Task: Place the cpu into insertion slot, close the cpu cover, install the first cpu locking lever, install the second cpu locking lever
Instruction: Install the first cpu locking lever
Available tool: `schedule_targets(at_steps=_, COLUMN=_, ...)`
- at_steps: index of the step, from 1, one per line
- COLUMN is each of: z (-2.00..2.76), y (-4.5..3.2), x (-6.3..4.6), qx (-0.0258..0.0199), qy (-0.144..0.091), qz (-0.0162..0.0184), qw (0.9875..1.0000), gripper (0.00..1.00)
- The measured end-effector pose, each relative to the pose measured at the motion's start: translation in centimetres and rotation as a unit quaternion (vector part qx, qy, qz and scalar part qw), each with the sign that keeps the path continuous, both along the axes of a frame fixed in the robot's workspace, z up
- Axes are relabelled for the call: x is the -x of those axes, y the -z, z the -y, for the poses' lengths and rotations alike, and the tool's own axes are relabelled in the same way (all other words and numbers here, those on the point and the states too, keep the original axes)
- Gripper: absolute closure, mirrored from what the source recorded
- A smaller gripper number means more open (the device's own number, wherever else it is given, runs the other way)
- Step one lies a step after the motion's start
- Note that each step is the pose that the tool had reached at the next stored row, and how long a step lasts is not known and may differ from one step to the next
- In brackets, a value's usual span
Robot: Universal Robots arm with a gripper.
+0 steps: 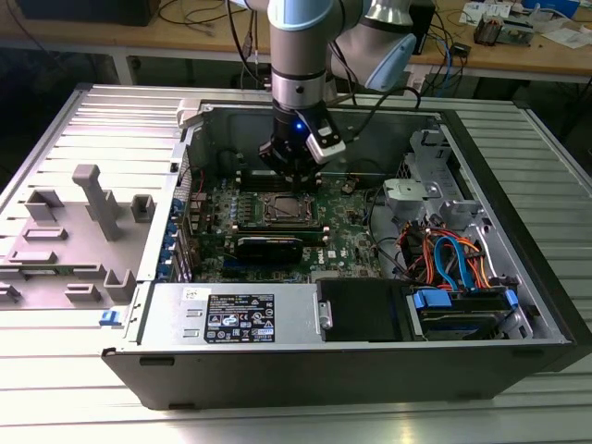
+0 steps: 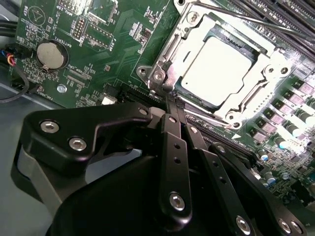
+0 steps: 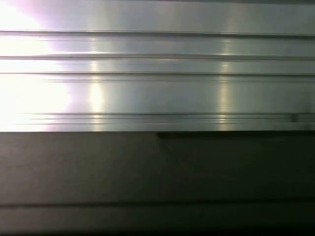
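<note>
silvery-grey metal catches your eye in the upper right of the second wrist view: the cpu (image 2: pixel 220 70) lies flat in the insertion slot (image 2: pixel 178 43) on the green motherboard (image 2: pixel 69 29), and the cpu cover (image 2: pixel 268 64) is folded down around it, its cut-out centre framing the chip's top. a thin locking lever (image 2: pixel 236 18) runs as a wire across the upper right corner of that frame, above the cover. a round coin battery (image 2: pixel 51 54) sits on the board at upper left.

your gripper (image 2: pixel 170 98) comes in from the bottom of that frame, its black fingers (image 2: pixel 173 147) clenched together with no gap between them, grasping nothing; their tips sit at the socket's near edge, by the hinge corner of the cover.

in the exterior view, the gripper (image 1: pixel 294 182) hangs at upper centre of the frame, just over the insertion slot (image 1: pixel 285 209) inside the open computer case (image 1: pixel 518 305), which lies on the ribbed metal table (image 1: pixel 55 407). a grey plastic fixture (image 1: pixel 92 199) stands at the left of the frame, right beside the case.
</note>
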State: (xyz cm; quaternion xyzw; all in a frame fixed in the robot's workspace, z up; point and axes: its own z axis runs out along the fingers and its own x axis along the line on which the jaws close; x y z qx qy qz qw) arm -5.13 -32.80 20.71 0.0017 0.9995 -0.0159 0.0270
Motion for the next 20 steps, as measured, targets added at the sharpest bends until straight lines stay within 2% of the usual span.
schedule_targets(at_steps=20, z=0.12, y=0.31, x=-0.02, qx=0.0003, qy=0.0, qz=0.0, qw=1.0, gripper=0.89)
